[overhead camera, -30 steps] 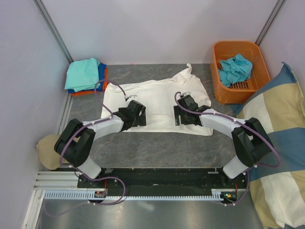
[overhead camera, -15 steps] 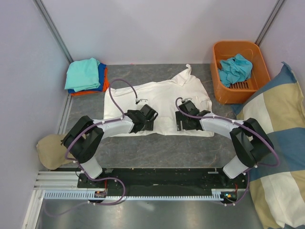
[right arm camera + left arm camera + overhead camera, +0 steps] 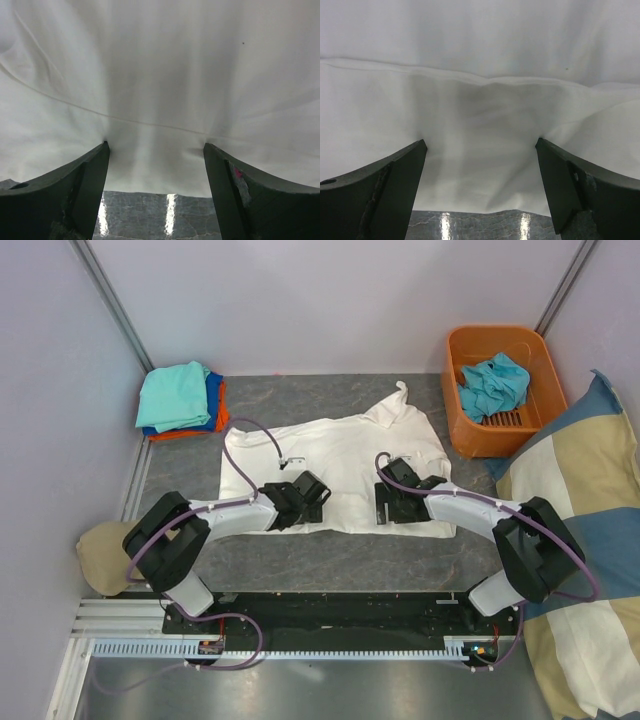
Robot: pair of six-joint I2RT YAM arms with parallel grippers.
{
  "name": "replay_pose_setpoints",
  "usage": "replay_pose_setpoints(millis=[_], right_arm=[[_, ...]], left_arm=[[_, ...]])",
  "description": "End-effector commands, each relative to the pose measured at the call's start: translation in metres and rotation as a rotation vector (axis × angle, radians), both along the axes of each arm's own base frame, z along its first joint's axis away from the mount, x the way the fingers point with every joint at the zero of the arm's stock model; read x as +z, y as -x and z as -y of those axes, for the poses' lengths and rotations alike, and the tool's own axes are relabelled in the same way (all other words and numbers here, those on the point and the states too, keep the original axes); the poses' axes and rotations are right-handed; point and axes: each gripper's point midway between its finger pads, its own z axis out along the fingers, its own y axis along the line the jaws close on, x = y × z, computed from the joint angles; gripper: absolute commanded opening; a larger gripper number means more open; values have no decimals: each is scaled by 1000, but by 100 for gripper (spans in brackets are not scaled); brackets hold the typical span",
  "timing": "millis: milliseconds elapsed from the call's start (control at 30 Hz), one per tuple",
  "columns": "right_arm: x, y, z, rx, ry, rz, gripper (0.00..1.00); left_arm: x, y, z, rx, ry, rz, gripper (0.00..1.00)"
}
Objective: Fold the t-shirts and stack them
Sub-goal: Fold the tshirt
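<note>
Left gripper (image 3: 481, 142) and right gripper (image 3: 156, 145) were drawn back to the near hem of the white t-shirt (image 3: 340, 445). Jaws are spread wide with nothing gripped. A grey table (image 3: 330, 550) is seen beneath.

You get bright, even overhead light on the bench (image 3: 330, 550), sharp edge to edge, shadows faint. Your wrist views catch twin glare streaks on that bench, grey shade across the white t-shirt (image 3: 480, 60), soft-focus fingers (image 3: 380, 195).
</note>
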Motion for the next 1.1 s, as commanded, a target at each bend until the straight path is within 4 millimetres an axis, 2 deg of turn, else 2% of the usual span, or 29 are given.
replay_pose_setpoints(millis=[0, 200, 333, 433, 500, 633, 700, 733, 767, 800, 833, 867, 900, 933, 967, 1000, 1033, 1067], right_arm=[[-2, 20, 24, -56, 100, -61, 84], [2, 27, 32, -84, 130, -79, 84], [7, 33, 32, -100, 116, -94, 84], [29, 26, 23, -99, 51, -43, 84], [52, 17, 16, -89, 4, 20, 84], [126, -26, -4, -102, -113, 251, 84], [153, -52, -8, -129, -129, 374, 87], [170, -66, -10, -129, -127, 435, 87], [169, -80, -10, -142, -87, 460, 88], [188, -100, -15, -153, -104, 521, 89], [188, -111, -17, -131, -71, 537, 90], [171, -127, -23, -118, -35, 513, 91], [185, -148, -29, -123, -45, 555, 91], [182, -160, -31, -118, -26, 554, 92], [154, -175, -34, -103, 23, 501, 92], [149, -188, -31, -116, 27, 489, 93], [158, -205, -36, -123, 1, 508, 93], [138, -216, -37, -136, 0, 472, 93]], left_arm=[[-36, 67, -47, 14, -148, -239, 99], [-32, 84, -59, 28, -137, -247, 99], [-25, 88, -59, 41, -109, -233, 99], [-10, 82, -53, 39, -81, -180, 100], [19, 68, -42, 29, -20, -101, 100], [76, 38, -27, 9, 50, 66, 100], [104, 21, -22, -2, 42, 148, 100], [113, 13, -25, -4, 9, 183, 100], [118, 8, -24, -9, -3, 198, 100], [126, 1, -20, -11, -13, 215, 100], [131, -3, -20, -19, -30, 226, 100], [134, -5, -18, -23, -30, 232, 100], [139, -8, -15, -23, -21, 239, 100], [142, -8, -14, -23, -6, 242, 100], [144, -7, -13, -19, 6, 245, 100], [143, -5, -15, -15, 12, 244, 100], [147, -3, -17, -3, 31, 254, 100], [147, -1, -19, 2, 38, 257, 100]])
